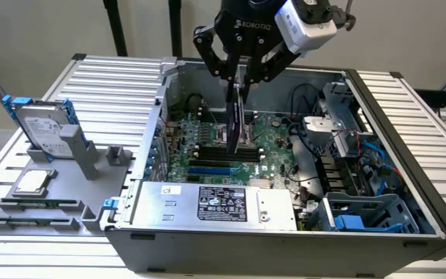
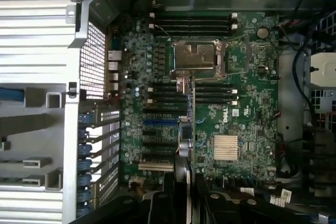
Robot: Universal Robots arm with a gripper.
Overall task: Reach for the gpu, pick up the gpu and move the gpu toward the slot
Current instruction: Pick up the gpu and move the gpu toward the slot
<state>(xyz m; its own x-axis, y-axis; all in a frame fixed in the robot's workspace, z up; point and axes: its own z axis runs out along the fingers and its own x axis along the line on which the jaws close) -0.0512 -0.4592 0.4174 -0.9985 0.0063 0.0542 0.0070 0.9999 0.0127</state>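
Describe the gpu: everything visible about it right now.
The gpu is a thin flat card seen edge-on, dark, hanging upright from the gripper, whose fingers clamp its upper edge. It is held over the motherboard inside the open computer case, its lower end near the black slots. In the wrist view it shows as a narrow strip.

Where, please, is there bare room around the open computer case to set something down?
Free: the ribbed aluminium table behind the grey-silver hard drive with blue rails, and its strip on the exterior view's right of the open grey computer case. Crowded: the grey fixture holding the drive and square silver CPU chip, and the case interior, where the black gripper holds the thin dark gpu card.
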